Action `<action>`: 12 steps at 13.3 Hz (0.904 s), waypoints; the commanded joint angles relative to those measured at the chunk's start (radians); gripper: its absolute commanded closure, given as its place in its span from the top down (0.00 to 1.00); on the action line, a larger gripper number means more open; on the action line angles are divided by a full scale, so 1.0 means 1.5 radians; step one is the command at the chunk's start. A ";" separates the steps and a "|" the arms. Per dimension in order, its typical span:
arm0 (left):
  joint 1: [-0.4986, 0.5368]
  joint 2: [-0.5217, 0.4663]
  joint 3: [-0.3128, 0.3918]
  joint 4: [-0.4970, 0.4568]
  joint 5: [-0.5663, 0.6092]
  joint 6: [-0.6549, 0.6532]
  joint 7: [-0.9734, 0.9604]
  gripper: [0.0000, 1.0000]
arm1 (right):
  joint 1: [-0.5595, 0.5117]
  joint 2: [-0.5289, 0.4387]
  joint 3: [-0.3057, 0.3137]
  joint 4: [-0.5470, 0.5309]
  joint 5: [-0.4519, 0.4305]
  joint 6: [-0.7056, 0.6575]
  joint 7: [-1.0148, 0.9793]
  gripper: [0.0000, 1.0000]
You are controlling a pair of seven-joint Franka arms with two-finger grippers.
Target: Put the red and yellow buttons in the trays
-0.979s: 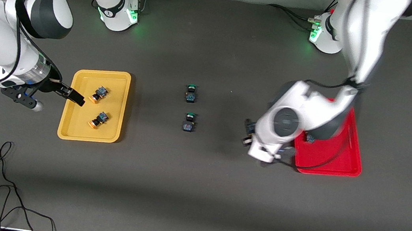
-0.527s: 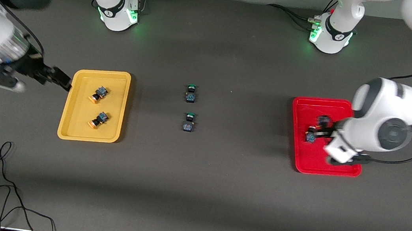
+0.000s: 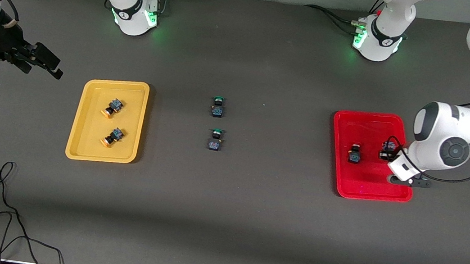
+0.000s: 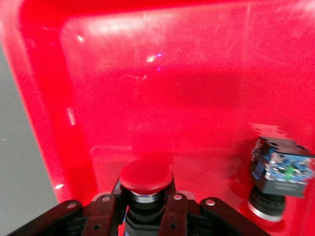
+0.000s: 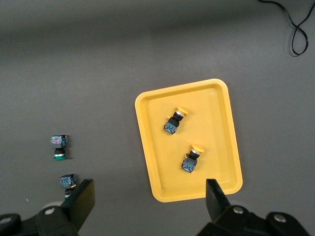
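The red tray (image 3: 372, 123) lies toward the left arm's end of the table. One red button (image 3: 355, 153) rests in it and also shows in the left wrist view (image 4: 278, 172). My left gripper (image 3: 388, 151) is low over this tray (image 4: 147, 98) and shut on a second red button (image 4: 146, 176). The yellow tray (image 3: 88, 140) holds two yellow buttons (image 3: 112, 108) (image 3: 112, 136). My right gripper (image 3: 46, 62) is open and empty, up in the air off the yellow tray toward the right arm's end. Its wrist view looks down on the yellow tray (image 5: 152, 162) and both yellow buttons (image 5: 174, 120) (image 5: 191, 160).
Two green-capped switches (image 3: 218, 107) (image 3: 215, 140) sit on the dark mat midway between the trays, also in the right wrist view (image 5: 59, 146) (image 5: 68, 181). A loose black cable (image 3: 2, 210) lies near the front camera at the right arm's end.
My left gripper swung with the red button from beside the red tray to over it. My right gripper drew back from the yellow tray toward the right arm's end and rose.
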 commanded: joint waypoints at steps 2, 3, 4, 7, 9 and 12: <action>-0.008 -0.032 0.007 0.051 0.015 -0.086 0.015 1.00 | 0.000 0.009 0.004 0.008 -0.022 -0.008 -0.016 1.00; -0.007 -0.049 0.006 0.093 0.014 -0.154 0.018 1.00 | 0.002 0.010 0.004 0.008 -0.022 -0.008 -0.016 1.00; -0.009 -0.064 0.003 0.144 0.008 -0.227 0.024 1.00 | 0.007 0.013 0.004 0.009 -0.022 -0.007 -0.028 1.00; -0.014 -0.123 -0.008 0.264 -0.013 -0.410 0.064 1.00 | 0.006 0.013 0.005 0.011 -0.023 -0.008 -0.056 1.00; -0.006 -0.166 -0.003 0.332 -0.070 -0.510 0.142 1.00 | 0.005 0.013 0.005 0.011 -0.038 -0.009 -0.085 1.00; -0.007 -0.209 -0.003 0.395 -0.075 -0.608 0.154 1.00 | 0.003 0.015 0.004 0.022 -0.053 -0.033 -0.094 1.00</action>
